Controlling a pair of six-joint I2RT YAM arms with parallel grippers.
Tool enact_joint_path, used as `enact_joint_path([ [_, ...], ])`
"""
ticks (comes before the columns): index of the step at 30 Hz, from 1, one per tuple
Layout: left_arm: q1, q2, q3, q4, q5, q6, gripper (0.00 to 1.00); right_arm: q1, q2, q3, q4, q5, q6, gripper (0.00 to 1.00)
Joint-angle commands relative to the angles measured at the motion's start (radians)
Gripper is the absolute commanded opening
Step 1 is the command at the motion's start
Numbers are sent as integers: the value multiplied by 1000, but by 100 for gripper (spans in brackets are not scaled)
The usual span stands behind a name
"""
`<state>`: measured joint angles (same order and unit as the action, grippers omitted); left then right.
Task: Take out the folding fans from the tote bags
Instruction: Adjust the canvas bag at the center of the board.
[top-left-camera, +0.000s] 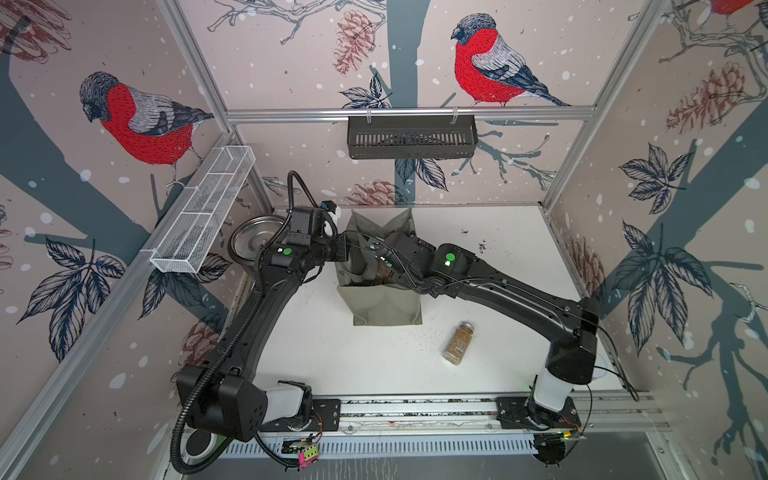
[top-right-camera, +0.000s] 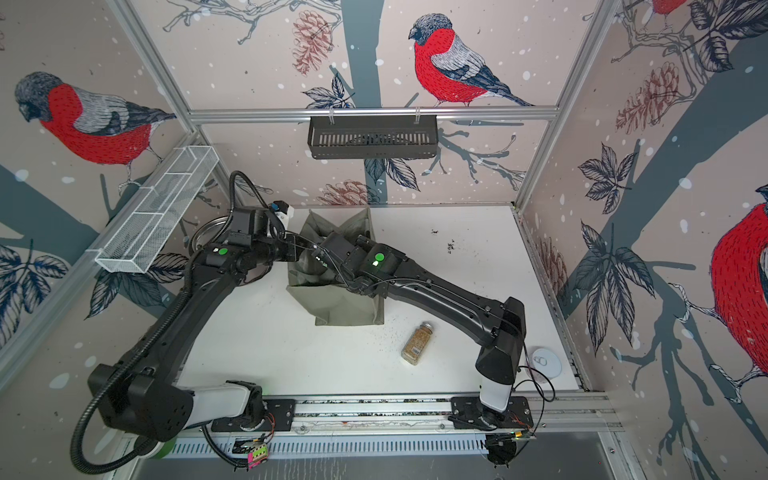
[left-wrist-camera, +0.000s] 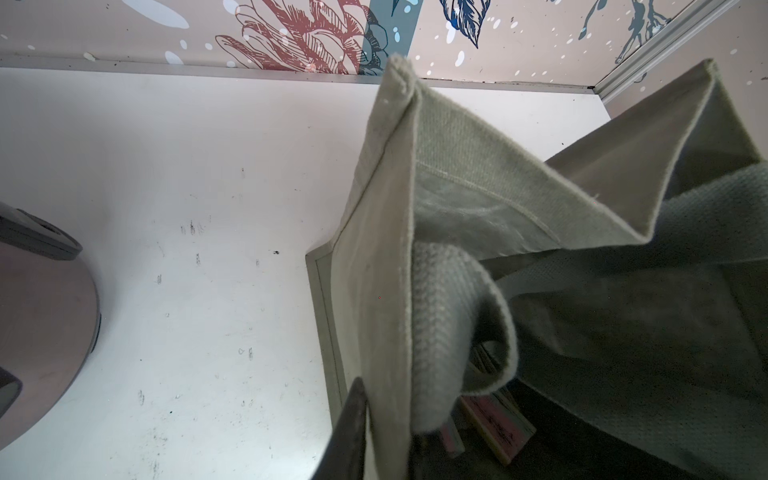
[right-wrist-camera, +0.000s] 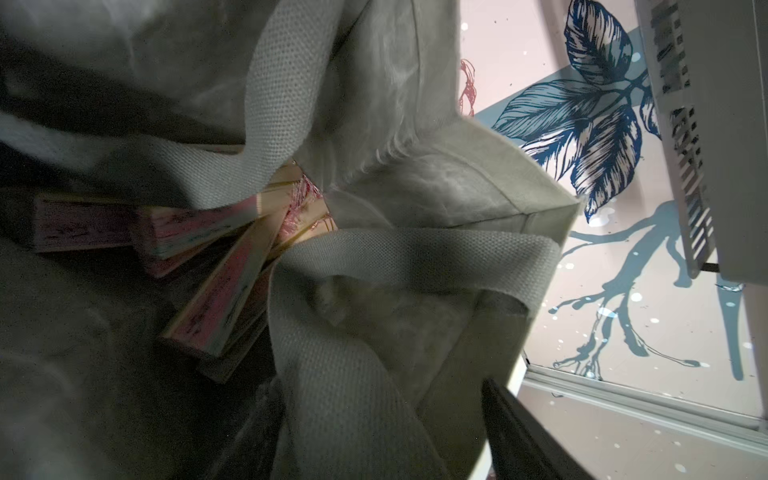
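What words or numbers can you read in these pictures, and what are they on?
No text can be read anywhere.
The label on the spice jar has a barcode and some print, but it is too small to read.
The tote bag is plain cloth with no print showing.
The folding fans show only pink and dark marks, no letters that can be made out.

Robot test cell, lab setting: aluminium-profile frame, bird-print wall panels boxing in a white desk, left arm and right arm mounted on a rail.
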<state>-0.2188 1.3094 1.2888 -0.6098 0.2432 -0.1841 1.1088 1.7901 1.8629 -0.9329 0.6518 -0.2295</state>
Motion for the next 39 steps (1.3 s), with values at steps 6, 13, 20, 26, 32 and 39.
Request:
enact_joint_path([
  [6, -1, -4, -9, 7, 19, 10, 17, -30, 46, 40, 93, 194, 8, 33],
  [13, -2, -16, -8, 5, 20, 7, 17, -174, -142, -32, 289, -124, 264, 20],
  [20, -2, -25, -20, 15, 34, 1, 17, -439, -571, -690, 905, -716, 644, 25],
  [26, 0, -43, 36, -8, 33, -4, 22, -570, -662, -904, 1060, -835, 868, 27],
  [32, 0, -62, 169, -84, -18, -7, 43, -596, -657, -931, 1044, -859, 903, 25],
  [39, -87, -57, 306, -158, 147, 10, 62, -602, -645, -956, 1047, -885, 901, 25],
])
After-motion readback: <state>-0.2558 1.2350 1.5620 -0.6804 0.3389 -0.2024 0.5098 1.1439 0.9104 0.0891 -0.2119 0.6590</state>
